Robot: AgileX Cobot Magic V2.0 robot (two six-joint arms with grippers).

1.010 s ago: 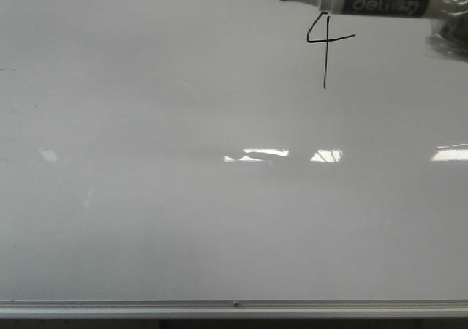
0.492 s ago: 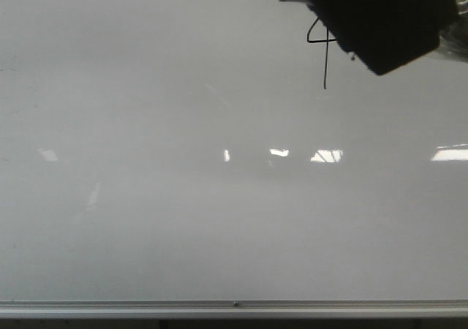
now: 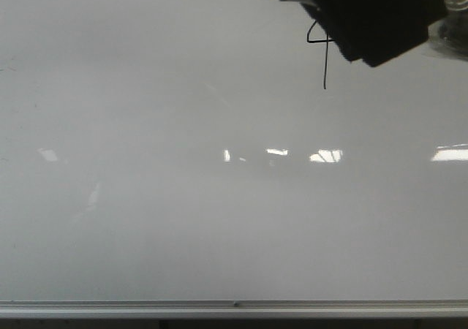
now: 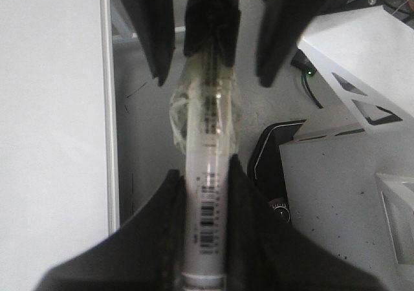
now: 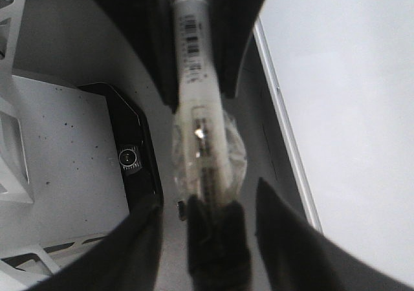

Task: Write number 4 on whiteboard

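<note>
left pincer (image 4: 206, 194): clamped on the marker (image 4: 208, 174)'s barrel
right pincer (image 5: 207, 233): fingers apart around its black cap
number 4 (image 3: 324, 58): half hidden, on the whiteboard (image 3: 183, 197)

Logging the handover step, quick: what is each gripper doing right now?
Left gripper: shut on the marker, at its barcoded end.
Right gripper: open, its fingers either side of the marker's black end, not clamped.
</note>
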